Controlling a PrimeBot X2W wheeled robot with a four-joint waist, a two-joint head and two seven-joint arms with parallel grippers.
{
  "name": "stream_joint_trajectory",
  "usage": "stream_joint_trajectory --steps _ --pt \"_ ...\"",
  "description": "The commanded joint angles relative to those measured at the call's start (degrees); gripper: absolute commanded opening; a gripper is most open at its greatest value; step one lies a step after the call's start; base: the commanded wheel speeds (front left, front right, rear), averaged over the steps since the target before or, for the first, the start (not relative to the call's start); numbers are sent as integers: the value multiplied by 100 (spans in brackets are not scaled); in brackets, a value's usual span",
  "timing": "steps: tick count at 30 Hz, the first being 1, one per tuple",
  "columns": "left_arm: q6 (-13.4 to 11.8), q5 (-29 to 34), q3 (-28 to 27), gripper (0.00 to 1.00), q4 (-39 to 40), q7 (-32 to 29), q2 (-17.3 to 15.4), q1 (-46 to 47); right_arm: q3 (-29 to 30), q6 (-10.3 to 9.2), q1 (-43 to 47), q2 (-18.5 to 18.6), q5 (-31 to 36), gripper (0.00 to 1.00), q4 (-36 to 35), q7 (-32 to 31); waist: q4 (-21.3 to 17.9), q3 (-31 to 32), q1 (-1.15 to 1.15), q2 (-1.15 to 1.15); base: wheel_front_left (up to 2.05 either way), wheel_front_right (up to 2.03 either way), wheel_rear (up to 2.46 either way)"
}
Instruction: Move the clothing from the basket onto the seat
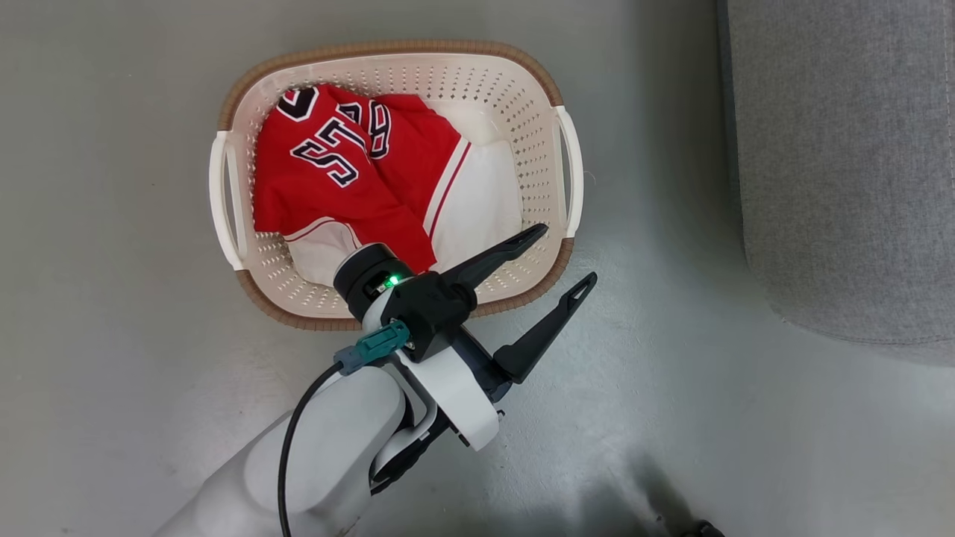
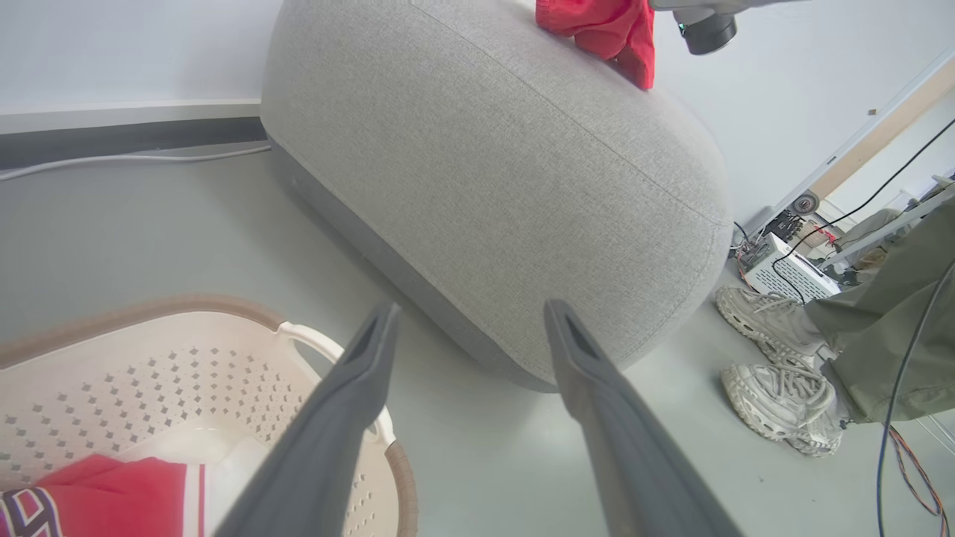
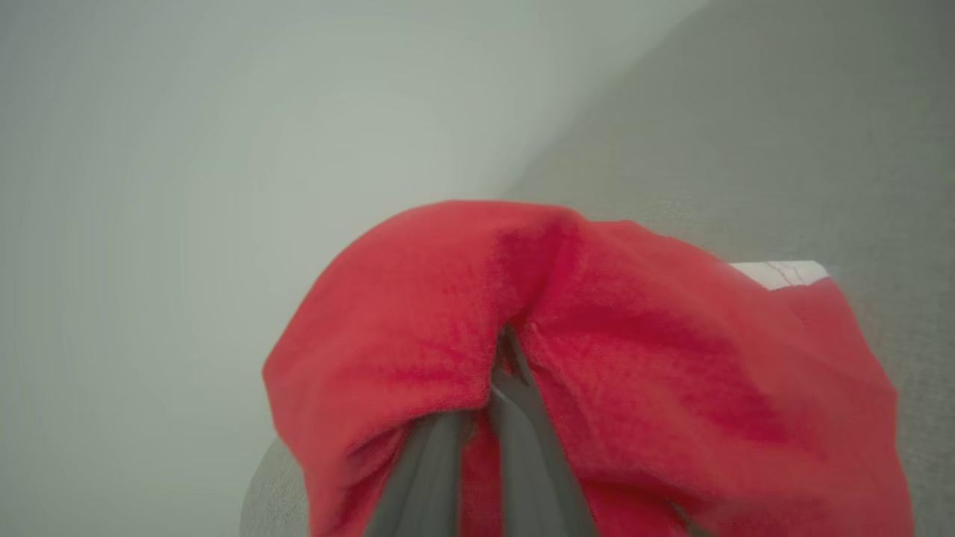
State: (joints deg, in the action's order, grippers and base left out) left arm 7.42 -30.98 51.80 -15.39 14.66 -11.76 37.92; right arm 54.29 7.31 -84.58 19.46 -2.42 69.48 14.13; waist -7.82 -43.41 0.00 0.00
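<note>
Your right tool (image 3: 511,350) pinches red garment (image 3: 597,358) above seat (image 2: 485,164) edge, looks ready to drop. Your left tool (image 1: 567,253) spread wide at basket (image 1: 388,56) rim, likely for next clothing (image 1: 328,179).

I count one basket (image 1: 537,142) with two white handles (image 1: 218,195). Inside the basket I see one red garment with numbers (image 1: 328,186) and one white garment (image 1: 485,194); whether the red is more than one piece, I cannot tell. Away from the basket there are one sofa (image 1: 843,149), one more red piece (image 3: 634,358) and two pale shoes (image 2: 776,403).
</note>
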Motion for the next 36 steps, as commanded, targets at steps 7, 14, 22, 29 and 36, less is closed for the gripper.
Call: stream_joint_trajectory --steps 7,14,22,29,36 --pt "7 -157 -97 100 125 34 25 -103 -535 18 375 186 -142 100 144 -59 34 281 0 0 0 0 0" --pt "7 -174 -265 100 143 34 89 -212 -987 18 771 65 -605 100 160 -25 65 658 0 0 0 0 0" --pt "7 -71 -741 100 104 34 265 -484 -1883 18 1584 -51 -1205 100 -121 -1 188 1310 0 0 0 0 0" --pt "7 57 -1171 100 -71 34 383 -769 -2903 18 2322 -226 -1851 100 -650 -17 365 1907 0 0 0 0 0" --pt "7 199 -1706 100 -244 34 484 -1116 -3987 18 3097 -222 -2340 100 -1382 35 571 2478 0 0 0 0 0"
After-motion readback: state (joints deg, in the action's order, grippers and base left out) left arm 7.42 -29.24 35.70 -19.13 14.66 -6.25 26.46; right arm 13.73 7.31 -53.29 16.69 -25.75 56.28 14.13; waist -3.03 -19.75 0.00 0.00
